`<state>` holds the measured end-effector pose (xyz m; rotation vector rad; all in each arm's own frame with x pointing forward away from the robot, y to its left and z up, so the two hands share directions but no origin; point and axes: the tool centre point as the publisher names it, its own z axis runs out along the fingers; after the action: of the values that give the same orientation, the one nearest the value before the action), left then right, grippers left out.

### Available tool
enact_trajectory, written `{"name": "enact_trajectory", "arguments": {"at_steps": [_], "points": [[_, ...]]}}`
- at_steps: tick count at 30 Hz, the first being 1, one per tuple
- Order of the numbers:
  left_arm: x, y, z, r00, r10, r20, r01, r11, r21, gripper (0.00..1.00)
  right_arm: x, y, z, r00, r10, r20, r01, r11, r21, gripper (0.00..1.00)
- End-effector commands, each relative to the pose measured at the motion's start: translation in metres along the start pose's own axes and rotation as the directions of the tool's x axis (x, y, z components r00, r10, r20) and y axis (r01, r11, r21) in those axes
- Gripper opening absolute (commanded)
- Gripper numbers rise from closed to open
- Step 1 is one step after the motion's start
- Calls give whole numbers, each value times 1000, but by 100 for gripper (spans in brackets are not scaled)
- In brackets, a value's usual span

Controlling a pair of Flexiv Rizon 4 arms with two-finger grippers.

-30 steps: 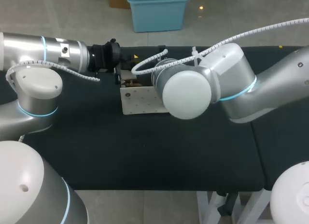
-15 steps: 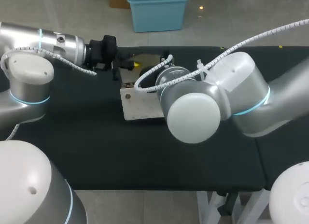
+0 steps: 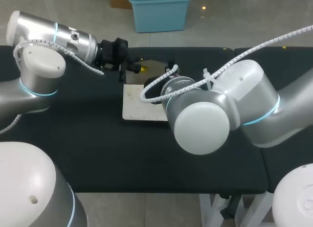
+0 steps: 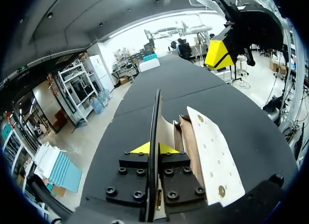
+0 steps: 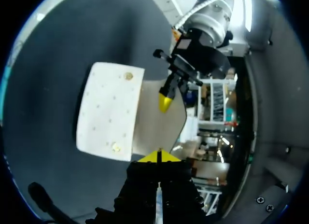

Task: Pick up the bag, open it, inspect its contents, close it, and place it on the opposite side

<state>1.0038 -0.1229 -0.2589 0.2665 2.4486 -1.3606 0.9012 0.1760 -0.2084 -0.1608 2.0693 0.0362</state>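
1. Nearest, the right arm point(image 3: 203, 122) reaches in over the black table point(image 3: 98, 153). From above, its bulky rounded joint covers the right-hand end of the bag point(image 3: 142, 102).
2. The bag lies around the middle of the table, a little toward the far edge. Its pale flap point(image 4: 212, 156), peppered with small dots, lies flat, with a brass stud point(image 4: 220, 189) near each of two corners.
3. Beside the flap the mouth stands parted. A brown wall and a cream one show, but what sits down inside cannot be made out.
4. The right gripper point(image 5: 158, 157) is hidden from above behind its own wrist. Its own camera shows the yellow tips pinched close together on the edge of the bag's cream wall.
5. A little farther off, the left gripper point(image 3: 133, 67) is clamped on the opposite rim — a thin dark edge runs straight between its yellow tips.
6. The two grippers face each other across the open mouth, apart — one yellow tip of each shows in the other's camera.
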Motion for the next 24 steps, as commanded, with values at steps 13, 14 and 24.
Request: {"name": "enact_trajectory", "arguments": {"at_steps": [13, 14, 24], "points": [[-1, 25, 14, 980, 151, 130, -150, 989, -19, 0, 39, 5, 24, 998, 31, -52, -33, 999, -39, 0], [-2, 26, 14, 977, 163, 137, -161, 987, -19, 0, 41, 5, 26, 998, 31, -57, -34, 999, -39, 0], [0, 41, 15, 966, 216, 144, -213, 976, -38, 0, 63, 14, 42, 992, 42, -121, -48, 998, -43, 0]]}}
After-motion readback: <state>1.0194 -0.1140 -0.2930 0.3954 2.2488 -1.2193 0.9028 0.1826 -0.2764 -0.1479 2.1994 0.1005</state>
